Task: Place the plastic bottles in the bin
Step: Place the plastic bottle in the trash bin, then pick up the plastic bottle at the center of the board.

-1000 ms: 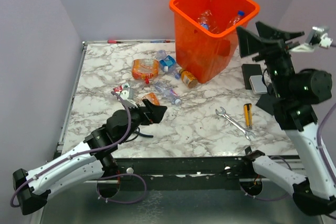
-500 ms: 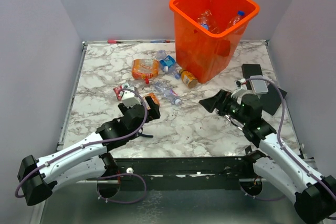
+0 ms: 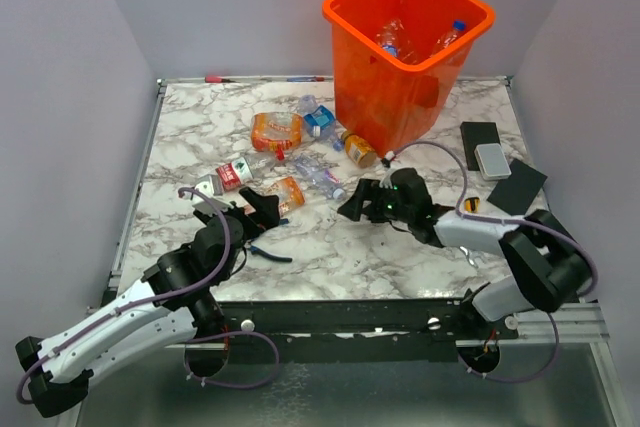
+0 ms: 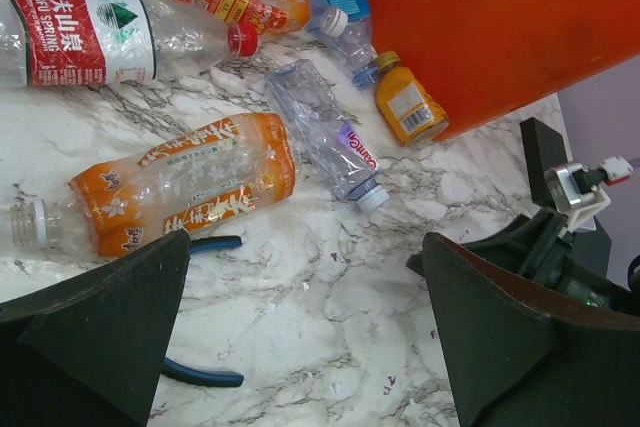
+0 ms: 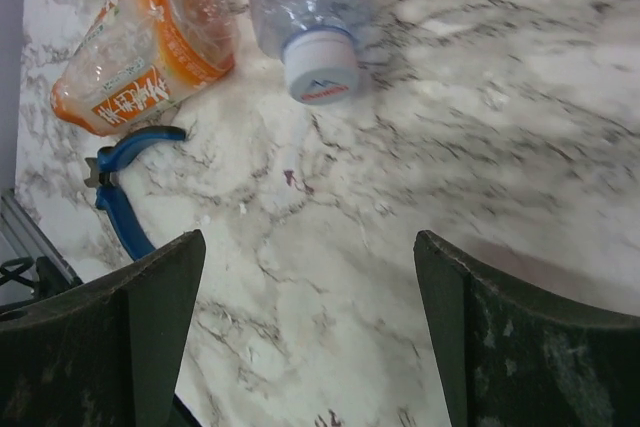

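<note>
R tool (image 3: 360, 203) jaws apart, nothing btwn them, low over desk (image 3: 330, 247) in front of bin (image 3: 385, 97), aimed at clear crushed bottle (image 5: 300, 7) w/ white cap. L tool (image 3: 264, 207) also spread wide, empty, farther from bin, near orange-label bottle (image 4: 185, 192). Other bottles (image 3: 277, 130) lie loose at bin's left foot; a few sit inside bin. Step looks like R picking clear bottle. Best to straddle body not cap, close gently since crushed plastic may slip, and keep off pliers (image 5: 125, 192).

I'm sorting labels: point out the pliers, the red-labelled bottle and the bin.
Blue-handled pliers (image 5: 115, 202), right wrist view, handle.
Red-labelled bottle (image 4: 72, 35), left wrist view, label.
Orange bin (image 3: 385, 97), top external view, front wall.
</note>
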Controlling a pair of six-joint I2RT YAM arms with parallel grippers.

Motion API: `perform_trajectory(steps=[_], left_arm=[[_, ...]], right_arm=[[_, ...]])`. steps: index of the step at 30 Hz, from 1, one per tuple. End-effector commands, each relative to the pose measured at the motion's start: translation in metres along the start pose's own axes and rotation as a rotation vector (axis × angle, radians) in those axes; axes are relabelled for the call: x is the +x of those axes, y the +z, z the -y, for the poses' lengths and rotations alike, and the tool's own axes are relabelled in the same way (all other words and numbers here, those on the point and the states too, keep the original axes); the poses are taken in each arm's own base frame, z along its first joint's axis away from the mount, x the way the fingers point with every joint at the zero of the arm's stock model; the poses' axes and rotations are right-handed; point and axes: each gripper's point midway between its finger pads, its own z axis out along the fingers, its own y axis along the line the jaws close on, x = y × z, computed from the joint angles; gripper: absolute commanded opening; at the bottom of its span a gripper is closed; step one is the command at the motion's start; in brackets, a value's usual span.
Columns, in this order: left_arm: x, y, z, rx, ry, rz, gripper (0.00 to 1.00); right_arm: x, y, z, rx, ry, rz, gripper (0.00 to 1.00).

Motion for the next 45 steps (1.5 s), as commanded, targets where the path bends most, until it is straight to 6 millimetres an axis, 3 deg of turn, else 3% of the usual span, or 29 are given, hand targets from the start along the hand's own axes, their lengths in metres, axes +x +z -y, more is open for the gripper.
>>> perform_trajectory(steps=[1,8,15,25,31,34,38,41,45], left_arm=[[0.015,-0.002,-0.019,-0.038,0.020,-0.035,0.99],[0.017,-0.007,-0.023,-0.035,0.001,-0.046,0.99],[0.010,-0.011,-0.025,-0.030,-0.005,-0.025,0.99],[0.006,-0.012,-0.025,-0.031,0.009,-0.012,0.99],[-0.005,-0.013,-0.023,-0.030,0.027,0.014,0.99],[-0.023,-0.017,-0.019,-0.034,0.051,0.055,0.99],[-0.062,-0.024,-0.009,-0.029,0.066,0.163,0.99],[-0.076,-0.022,0.020,0.071,0.190,0.190,0.99],[-0.069,-0.017,0.090,0.323,0.455,0.110,0.99]], right_arm=[[-0.031,0.038,-0.023,-0.017,-0.080,0.103,0.87],[-0.033,0.078,-0.005,0.079,-0.048,0.094,0.81],[-0.021,0.098,0.002,0.092,-0.053,0.038,0.71],[-0.012,0.090,-0.004,0.051,-0.066,0.016,0.25],[-0.010,0.046,-0.017,0.005,-0.079,0.033,0.01],[-0.004,0.014,-0.028,-0.022,-0.125,-0.013,0.01],[0.003,-0.041,-0.041,-0.037,-0.217,-0.094,0.01],[0.001,-0.087,-0.054,-0.047,-0.255,-0.114,0.01],[0.001,-0.131,-0.066,-0.034,-0.230,-0.150,0.00]])
